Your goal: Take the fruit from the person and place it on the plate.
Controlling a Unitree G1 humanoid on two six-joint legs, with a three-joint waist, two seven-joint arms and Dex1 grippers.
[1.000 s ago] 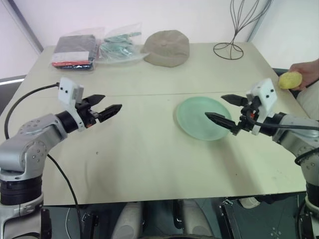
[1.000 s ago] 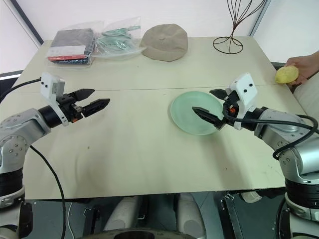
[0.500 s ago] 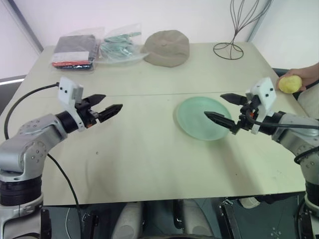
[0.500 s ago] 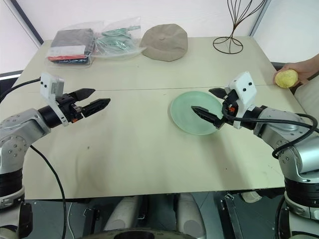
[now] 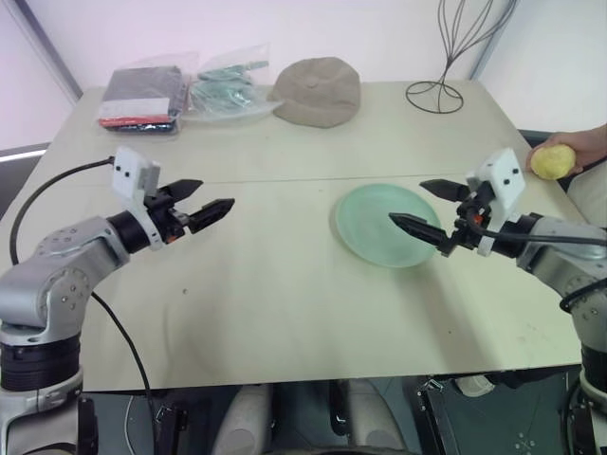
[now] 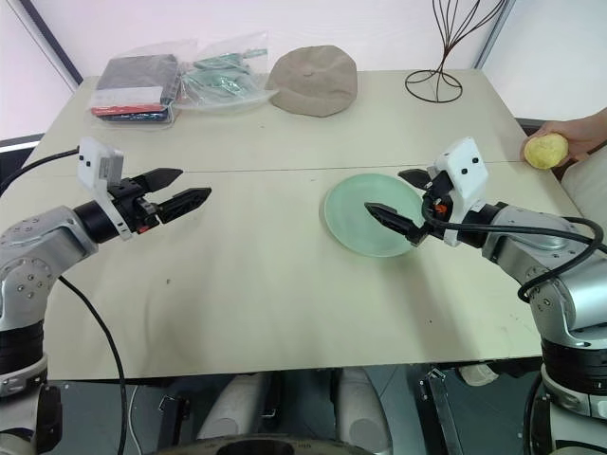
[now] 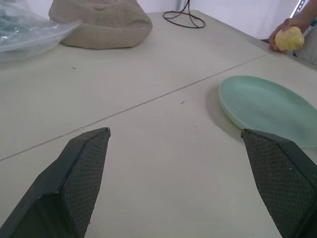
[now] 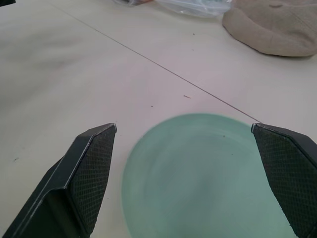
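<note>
A person's hand (image 5: 583,147) holds the pale yellow fruit (image 5: 552,161) over the table's right edge. The fruit (image 7: 289,38) also appears far off in the left wrist view. A mint-green plate (image 5: 365,223) lies right of the table's middle. My right gripper (image 5: 408,201) hovers open over the plate's right half, pointing left, with nothing between its fingers. The fruit is behind it and to its right, well apart. My left gripper (image 5: 213,193) is open and holds nothing above the left side of the table, pointing right toward the plate (image 7: 262,106).
At the back of the table lie a tan cap (image 5: 318,90), clear plastic bags (image 5: 223,81) and a dark packet (image 5: 142,95). A black wire stand (image 5: 441,90) stands at the back right. A seam (image 5: 275,178) runs across the tabletop.
The person's hand has shifted the fruit slightly lower at the table's right edge. Both grippers have stayed in place and open.
</note>
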